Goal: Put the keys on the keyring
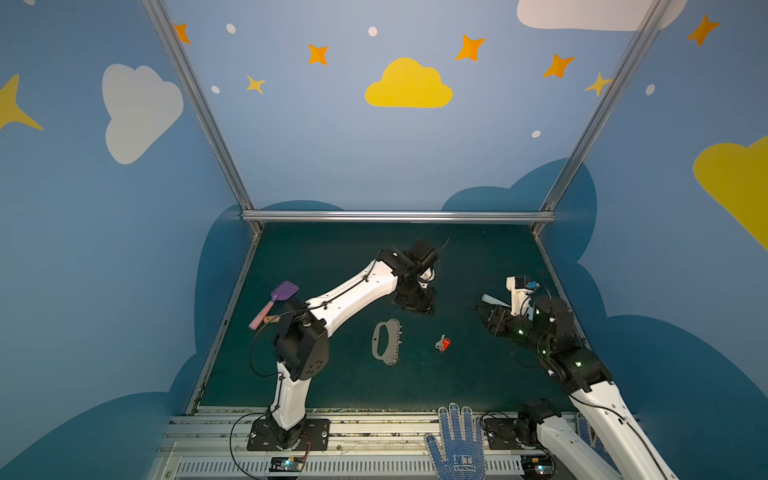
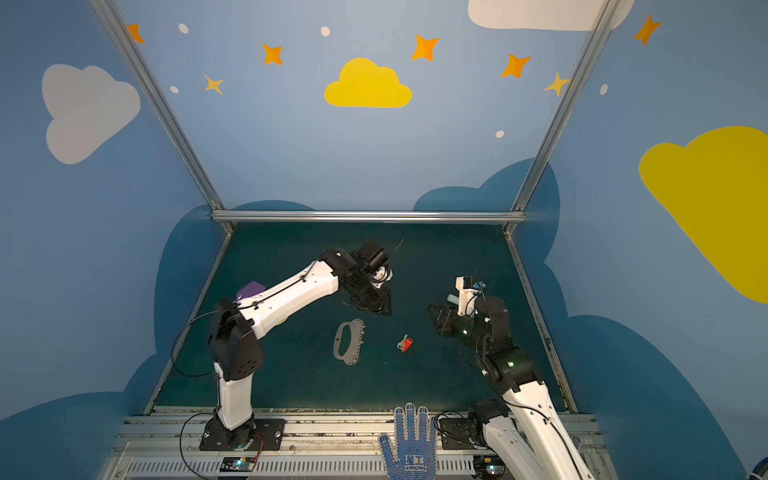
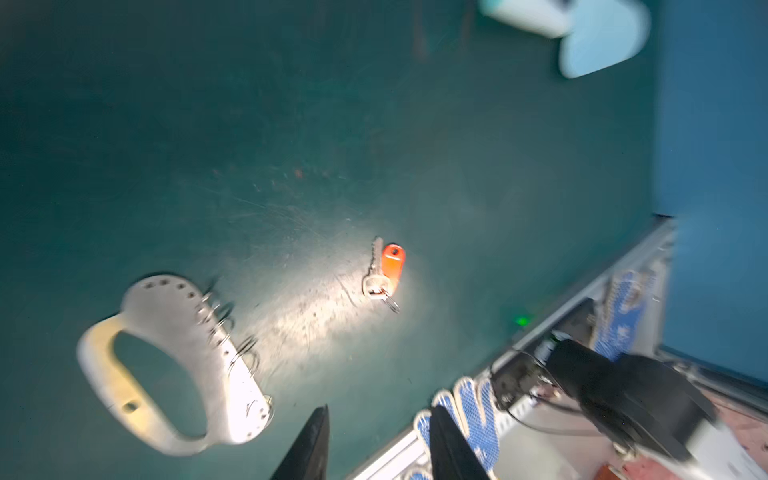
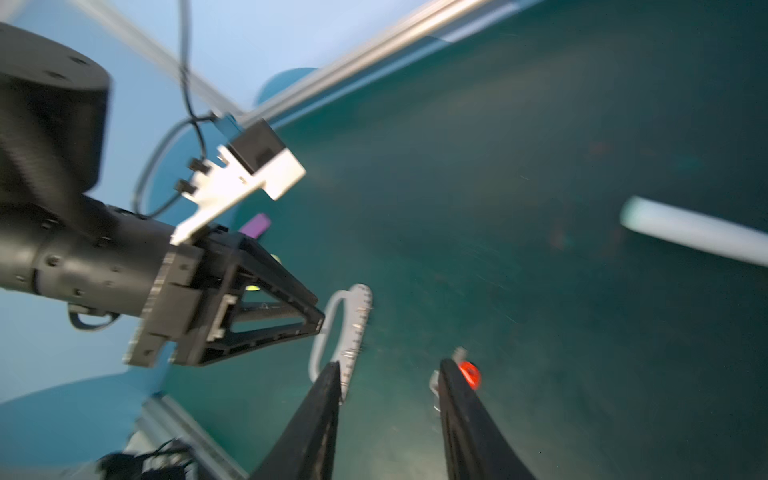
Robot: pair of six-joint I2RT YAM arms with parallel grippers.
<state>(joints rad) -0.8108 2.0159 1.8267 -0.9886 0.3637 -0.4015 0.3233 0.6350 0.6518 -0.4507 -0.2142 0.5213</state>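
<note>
A robot test booth in a lab is shown, decorated like a nursery. Blue walls (image 1: 332, 145) painted with clouds and stars are framed by aluminium profiles (image 1: 399, 216). A left arm (image 1: 349, 295) and a right arm (image 1: 598, 411) are bolted to a slotted metal rail (image 1: 374, 428) along a dark green table (image 1: 332, 257). A dotted work glove (image 1: 457, 440) is laid on the rail.

The mat (image 1: 332, 257) is dark teal, the keyring (image 1: 387, 341) pale grey, the keys (image 1: 440, 344) silvery with a red-orange tag (image 1: 446, 344) (at its three o'clock), the shovel (image 1: 274, 303) purple and pink, the glove (image 1: 457, 440) white, blue-dotted
</note>
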